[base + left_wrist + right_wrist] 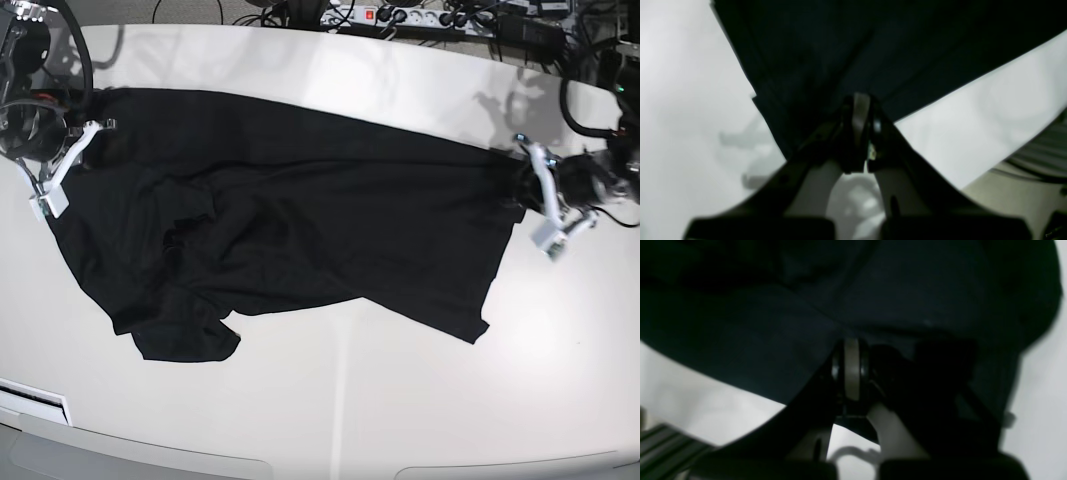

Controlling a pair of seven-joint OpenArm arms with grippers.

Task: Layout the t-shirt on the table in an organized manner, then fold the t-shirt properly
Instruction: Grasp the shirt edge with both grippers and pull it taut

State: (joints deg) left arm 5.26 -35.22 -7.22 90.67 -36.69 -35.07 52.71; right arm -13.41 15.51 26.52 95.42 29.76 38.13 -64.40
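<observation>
The black t-shirt lies stretched wide across the off-white table, rumpled and folded over at its near left part. My left gripper sits at the shirt's right edge, and in the left wrist view the left gripper is shut on the t-shirt hem. My right gripper is at the shirt's far left end. In the right wrist view the right gripper is pinched shut on the dark t-shirt, which fills most of that view.
A power strip and tangled cables line the table's back edge. A flat white piece lies at the front left corner. The curved front edge runs along the bottom. Cables hang beyond the table's right side.
</observation>
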